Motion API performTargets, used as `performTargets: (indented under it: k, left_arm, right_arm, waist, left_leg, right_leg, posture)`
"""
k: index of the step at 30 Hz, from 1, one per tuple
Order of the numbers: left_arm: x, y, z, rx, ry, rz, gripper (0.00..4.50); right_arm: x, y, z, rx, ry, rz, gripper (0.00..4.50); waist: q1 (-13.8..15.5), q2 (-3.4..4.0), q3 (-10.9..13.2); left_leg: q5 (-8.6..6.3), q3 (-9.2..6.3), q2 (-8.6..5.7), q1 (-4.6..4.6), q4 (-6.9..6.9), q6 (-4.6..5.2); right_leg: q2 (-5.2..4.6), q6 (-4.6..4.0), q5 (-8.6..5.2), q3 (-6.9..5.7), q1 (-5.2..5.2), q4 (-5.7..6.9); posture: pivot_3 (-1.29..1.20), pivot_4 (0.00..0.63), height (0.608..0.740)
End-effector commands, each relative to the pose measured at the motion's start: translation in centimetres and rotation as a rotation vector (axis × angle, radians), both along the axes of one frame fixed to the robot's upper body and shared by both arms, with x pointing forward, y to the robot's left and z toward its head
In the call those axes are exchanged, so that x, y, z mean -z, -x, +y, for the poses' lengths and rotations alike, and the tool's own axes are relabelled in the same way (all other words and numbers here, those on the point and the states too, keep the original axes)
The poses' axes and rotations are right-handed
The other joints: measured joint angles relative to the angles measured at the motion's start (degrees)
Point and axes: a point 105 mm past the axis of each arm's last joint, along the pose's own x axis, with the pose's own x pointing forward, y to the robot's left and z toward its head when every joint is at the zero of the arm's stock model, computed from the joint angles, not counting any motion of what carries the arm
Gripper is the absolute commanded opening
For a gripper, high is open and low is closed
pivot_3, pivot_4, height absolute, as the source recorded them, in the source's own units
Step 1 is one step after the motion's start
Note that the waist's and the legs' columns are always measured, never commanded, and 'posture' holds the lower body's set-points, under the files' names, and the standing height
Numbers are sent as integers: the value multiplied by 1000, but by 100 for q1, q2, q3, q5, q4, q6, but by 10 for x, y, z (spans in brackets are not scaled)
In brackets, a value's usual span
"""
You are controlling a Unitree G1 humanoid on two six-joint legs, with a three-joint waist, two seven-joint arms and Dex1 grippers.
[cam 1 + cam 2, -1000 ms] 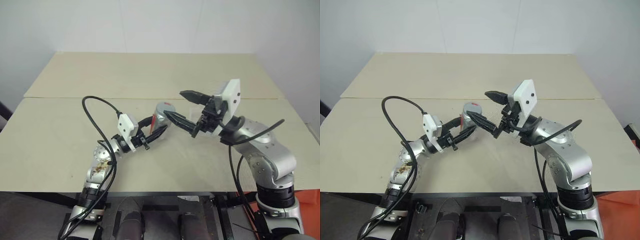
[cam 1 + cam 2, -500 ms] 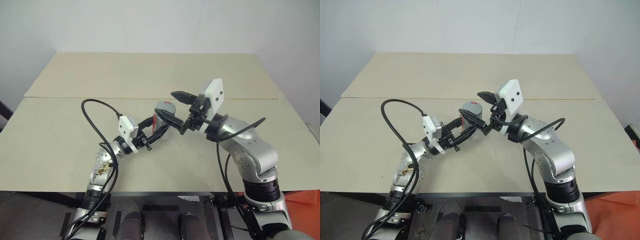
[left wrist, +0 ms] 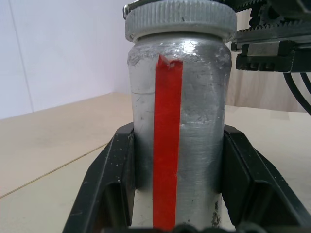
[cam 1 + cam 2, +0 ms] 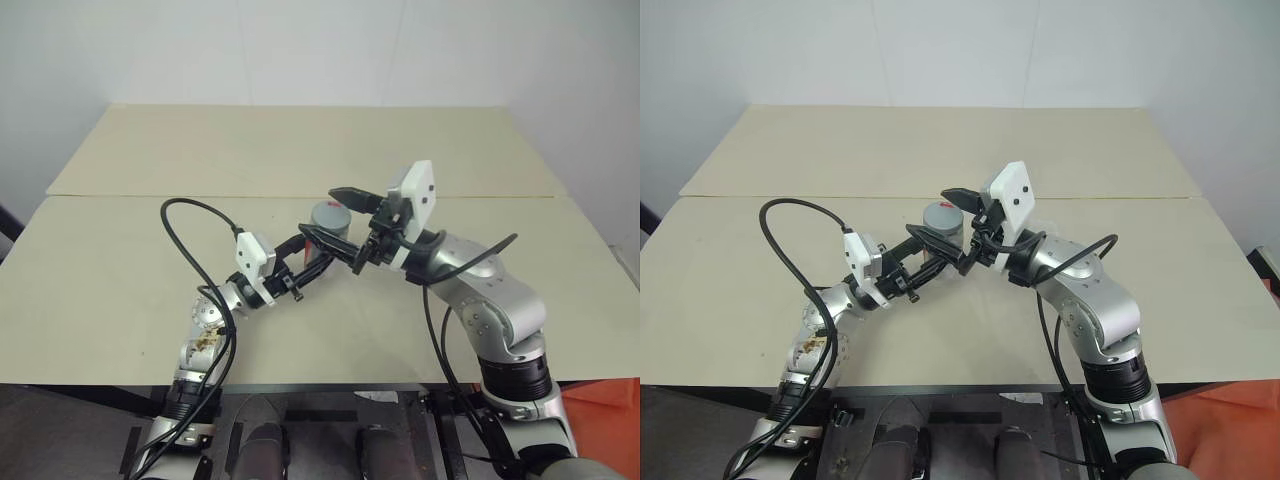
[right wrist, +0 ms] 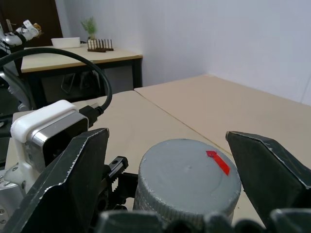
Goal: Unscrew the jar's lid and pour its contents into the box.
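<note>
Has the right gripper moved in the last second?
Yes. The right gripper has shifted toward the robot's left along the table seam, and now straddles the lid.

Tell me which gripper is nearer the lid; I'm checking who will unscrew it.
Right. The right gripper straddles the lid, fingers open on either side, not touching. The left gripper is shut on the jar body below the lid.

Your right end effector (image 4: pixel 338 219) stood spread on either side of the lid (image 5: pixel 188 175), with a gap left at each finger. The left end effector (image 4: pixel 318 254) blocked the jar (image 3: pixel 177 121) flanks. The surrounding desk (image 4: pixel 300 150) lay bare.
</note>
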Motion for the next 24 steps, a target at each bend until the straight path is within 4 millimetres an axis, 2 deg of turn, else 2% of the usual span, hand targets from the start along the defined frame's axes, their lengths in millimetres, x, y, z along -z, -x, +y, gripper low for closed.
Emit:
performTargets:
  k: [1,9,24]
  left_arm:
    - [-15,4,-4,16,19,-69,1987]
    - [-12,2,-7,20,-4,-67,1987]
    - [-11,2,-6,20,-5,-69,1987]
  right_arm:
    - [-13,15,9,-67,-11,-57,4468]
    - [-6,20,15,-82,30,-74,4468]
    - [-11,1,6,60,45,-161,4468]
  waist:
    - [0,0,0]
    - [0,0,0]
    - [0,0,0]
  left_leg:
    - [0,0,0,0,0,0]
    - [0,0,0,0,0,0]
    - [0,0,0,0,0,0]
  right_leg:
    - [0,0,0,0,0,0]
    - [0,0,0,0,0,0]
    - [0,0,0,-1,0,0]
  posture:
    - [0,150,740]
    - [0,150,740]
    - [0,150,740]
